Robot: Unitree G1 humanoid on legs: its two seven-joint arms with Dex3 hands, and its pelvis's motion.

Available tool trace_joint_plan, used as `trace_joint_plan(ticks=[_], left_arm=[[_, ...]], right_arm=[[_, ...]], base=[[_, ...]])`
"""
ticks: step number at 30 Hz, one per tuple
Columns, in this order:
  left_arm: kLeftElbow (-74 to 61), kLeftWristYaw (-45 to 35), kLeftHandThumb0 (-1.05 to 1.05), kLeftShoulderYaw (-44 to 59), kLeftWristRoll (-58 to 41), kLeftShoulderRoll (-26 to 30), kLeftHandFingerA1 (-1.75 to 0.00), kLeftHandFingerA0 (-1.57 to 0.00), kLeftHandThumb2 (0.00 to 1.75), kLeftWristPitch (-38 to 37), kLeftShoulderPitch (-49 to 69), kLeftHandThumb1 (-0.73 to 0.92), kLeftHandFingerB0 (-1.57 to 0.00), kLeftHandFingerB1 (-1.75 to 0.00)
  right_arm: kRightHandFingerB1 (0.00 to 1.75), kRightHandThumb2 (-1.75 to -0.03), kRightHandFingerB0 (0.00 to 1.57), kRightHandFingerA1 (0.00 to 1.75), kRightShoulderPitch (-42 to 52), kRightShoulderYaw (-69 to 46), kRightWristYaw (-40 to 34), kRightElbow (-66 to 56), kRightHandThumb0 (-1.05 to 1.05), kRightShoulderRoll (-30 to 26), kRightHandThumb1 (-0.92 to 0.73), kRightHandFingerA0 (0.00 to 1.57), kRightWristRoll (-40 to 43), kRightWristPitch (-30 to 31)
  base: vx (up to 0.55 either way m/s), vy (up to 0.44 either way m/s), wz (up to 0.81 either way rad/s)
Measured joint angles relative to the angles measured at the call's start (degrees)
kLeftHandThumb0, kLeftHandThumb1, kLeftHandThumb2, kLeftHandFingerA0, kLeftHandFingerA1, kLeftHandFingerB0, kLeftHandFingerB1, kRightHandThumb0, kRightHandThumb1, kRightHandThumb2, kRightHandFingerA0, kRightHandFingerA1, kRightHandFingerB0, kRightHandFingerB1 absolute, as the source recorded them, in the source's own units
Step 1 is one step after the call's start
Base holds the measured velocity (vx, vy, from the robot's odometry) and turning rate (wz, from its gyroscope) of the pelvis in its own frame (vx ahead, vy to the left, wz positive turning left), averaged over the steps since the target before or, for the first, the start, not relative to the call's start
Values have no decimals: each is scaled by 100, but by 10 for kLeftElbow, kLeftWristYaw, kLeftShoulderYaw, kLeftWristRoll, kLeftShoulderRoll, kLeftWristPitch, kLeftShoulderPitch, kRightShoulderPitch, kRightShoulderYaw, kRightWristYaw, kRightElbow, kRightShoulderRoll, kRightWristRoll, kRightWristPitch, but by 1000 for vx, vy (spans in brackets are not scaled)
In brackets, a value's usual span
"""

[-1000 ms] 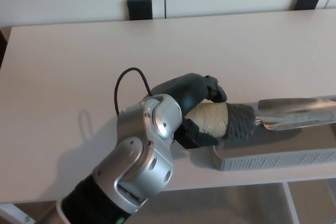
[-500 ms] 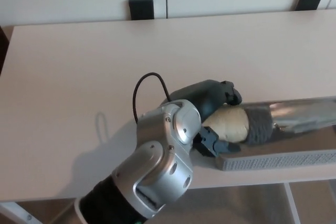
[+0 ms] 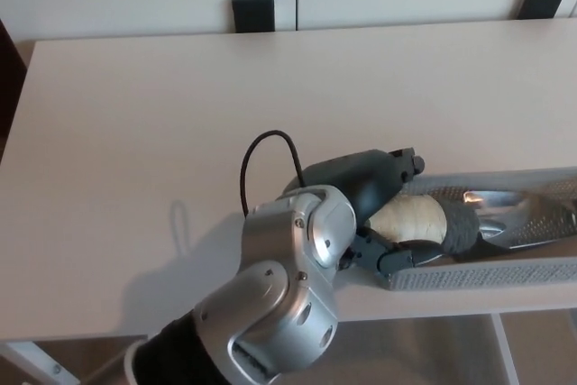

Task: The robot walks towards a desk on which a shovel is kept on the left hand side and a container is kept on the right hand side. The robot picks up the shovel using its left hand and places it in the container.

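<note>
So over the last second my left hand drops the shovel lower, and it's now sitting down inside the grey container instead of hanging above its rim. The metal blade now lies between the container walls, and the tan handle sits right at the near wall. My arm pushes further right and in. The camera drifts too, so I'm not counting the desk shift.
</note>
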Motion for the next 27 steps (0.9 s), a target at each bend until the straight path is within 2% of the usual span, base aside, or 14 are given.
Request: trace_joint_plan(ticks=[1,5,6,11,12,14,15,16,21,22,24,25,26,27], left_arm=[[-10,-2,-100,3,0,3,-9,-5,101,2,1,67,-11,-7],[-77,-3,-101,22,1,16,-3,-3,102,3,-1,66,-7,-4],[-93,-3,-91,25,0,16,-8,0,103,3,-2,59,0,-12],[-180,-4,-98,53,0,25,0,0,104,3,-19,65,-1,-6],[-203,-5,-90,63,0,29,-7,0,102,3,-22,58,0,-13],[-238,-6,-87,78,0,39,-9,0,100,3,-26,57,0,-14],[-258,-8,-88,89,0,44,-8,0,99,3,-28,57,0,-13],[-271,-10,-89,98,-1,47,-6,0,98,3,-28,57,-1,-13],[-334,-27,-91,190,-21,64,0,-4,96,-9,-11,55,-9,-14],[-341,-30,-85,211,-30,69,-27,0,59,-11,-2,60,-5,-27],[-349,-35,-89,245,-46,79,-32,-2,59,-16,15,64,-9,-28],[-351,-36,-90,262,-54,84,-29,0,64,-17,25,57,-7,-30],[-353,-39,-82,280,-65,89,-22,-3,90,-18,38,48,-6,-21],[-354,-42,-82,298,-75,94,-22,-3,90,-18,52,48,-6,-21]], right_arm=[[41,-60,47,55,1,1,0,-1,-46,-1,-68,66,0,0],[41,-60,47,55,0,3,1,-1,-45,-1,-68,66,0,0],[40,-60,48,53,-1,4,1,-1,-45,-1,-68,66,0,0],[40,-60,46,54,-1,6,1,-1,-44,-1,-69,65,-1,1],[40,-60,46,54,-1,7,1,-1,-44,-1,-68,66,-1,1],[41,-60,47,55,-1,8,1,-1,-44,-1,-68,67,-1,2],[53,-85,42,64,-1,9,1,-1,-50,-1,-55,62,-2,2],[40,-60,47,54,-1,10,1,-1,-45,-1,-68,67,-2,2],[39,-60,45,53,0,12,1,-1,-45,-1,-67,66,-2,2],[40,-60,45,55,0,12,1,-1,-44,-1,-67,65,-2,2],[40,-59,45,54,1,12,1,-1,-43,-1,-66,64,-2,2],[40,-60,46,53,1,12,1,-1,-43,-1,-67,63,-2,2],[52,-86,39,61,1,12,1,0,-50,-1,-55,55,-2,2],[52,-86,39,61,1,12,1,0,-50,-1,-55,55,-2,2]], base=[[0,0,0],[0,0,0],[0,0,0],[0,0,0],[0,0,0],[0,0,0],[0,0,0],[0,0,0],[0,0,0],[0,0,0],[0,0,0],[0,0,0],[0,0,0],[0,0,0]])
